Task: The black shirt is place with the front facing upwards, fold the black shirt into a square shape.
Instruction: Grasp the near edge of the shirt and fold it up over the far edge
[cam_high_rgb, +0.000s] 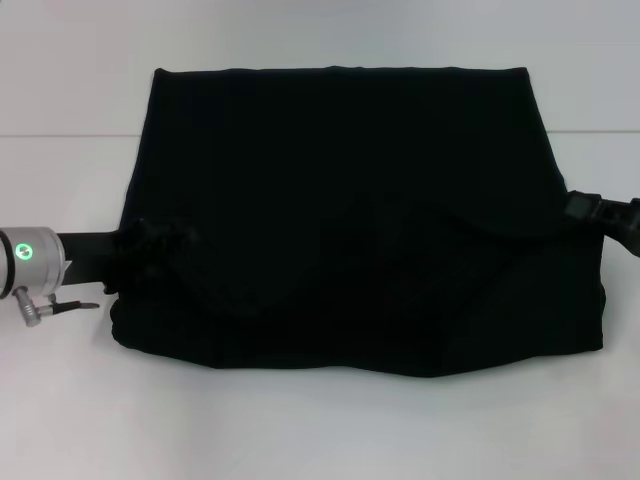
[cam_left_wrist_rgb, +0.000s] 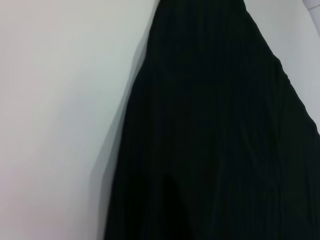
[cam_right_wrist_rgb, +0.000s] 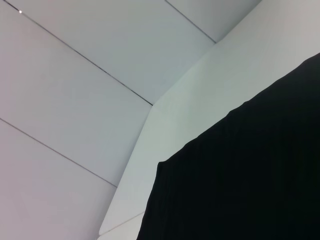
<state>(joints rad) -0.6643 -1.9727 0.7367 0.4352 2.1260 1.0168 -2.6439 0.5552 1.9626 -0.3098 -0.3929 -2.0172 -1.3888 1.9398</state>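
on the white counter (cam_high_rgb: 320, 430) we find the black shirt (cam_high_rgb: 350, 220) spread wide across the middle, plain black side up, no print or label visible to us. its far edge runs straight and flat; the near edge is doubled over and rumpled, with a low ridge of folds crossing the cloth between the two sides. the left claw (cam_high_rgb: 150, 250) sits at the shirt's left edge, reaching in level from the left side; its black tip is over the cloth there, and we cannot tell whether the fingers are parted or pinched. a green light shows on the silver wrist behind it. the right claw (cam_high_rgb: 585, 208) meets the shirt's right edge, black against black, and we cannot tell its finger state. the left wrist view gives us only ribbed black cloth (cam_left_wrist_rgb: 215, 130) lying against the pale counter (cam_left_wrist_rgb: 55, 110). the right wrist view shows a raised dark edge of the shirt (cam_right_wrist_rgb: 250, 180) with the counter's corner (cam_right_wrist_rgb: 200, 100) and seamed wall panels (cam_right_wrist_rgb: 75, 100) beyond.
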